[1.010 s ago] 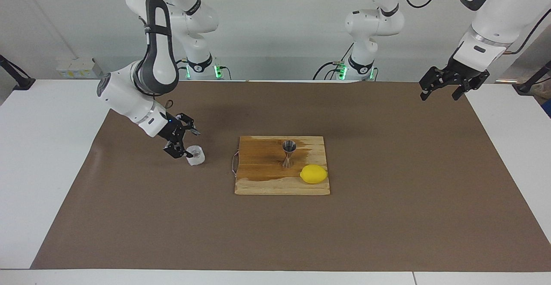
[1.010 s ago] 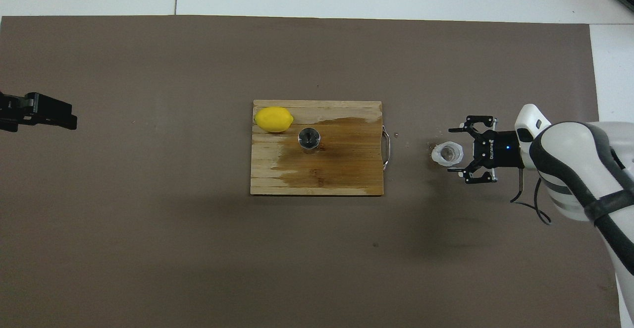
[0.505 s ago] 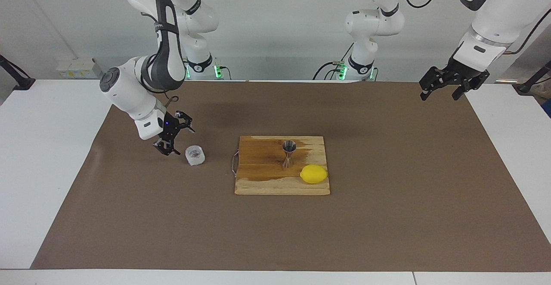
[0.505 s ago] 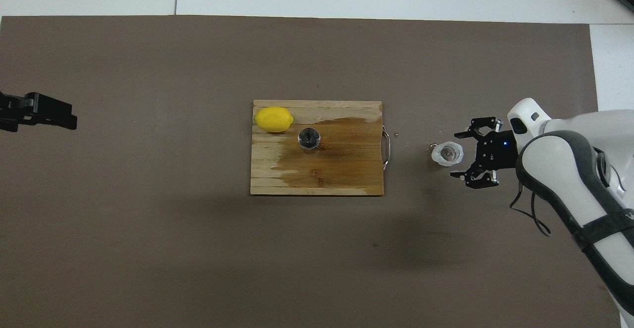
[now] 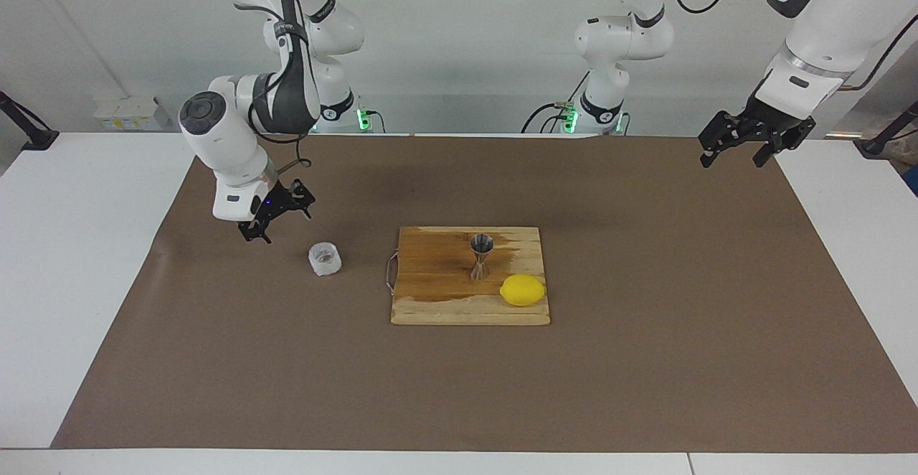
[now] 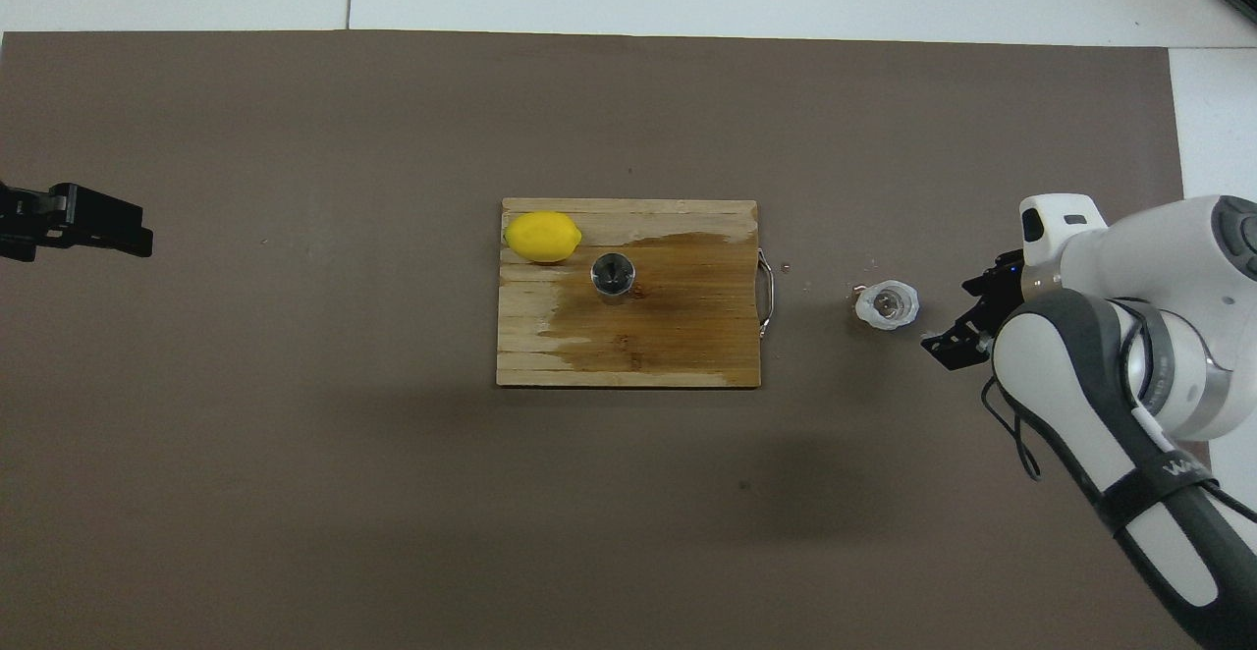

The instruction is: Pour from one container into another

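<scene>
The translucent whitish cup point(image 5: 325, 259) stands upright on the brown mat, beside the board toward the right arm's end; it also shows in the overhead view point(image 6: 887, 304). The steel jigger point(image 5: 481, 255) stands upright on the wooden board point(image 5: 430, 303), seen from above in the overhead view point(image 6: 613, 275). My right gripper point(image 5: 278, 219) is open and empty, raised over the mat, apart from the cup toward the right arm's end of the table; it also shows in the overhead view point(image 6: 960, 321). My left gripper point(image 5: 739, 151) is open and waits raised at the left arm's end of the table.
A yellow lemon point(image 5: 523, 290) lies on the board next to the jigger, farther from the robots. A dark wet patch covers much of the board point(image 6: 687, 336). A few small drops lie on the mat between the board's handle and the cup.
My right gripper has drawn back from around the cup and risen, moving toward the right arm's end of the table. The cup stays in place. The left arm has not moved.
</scene>
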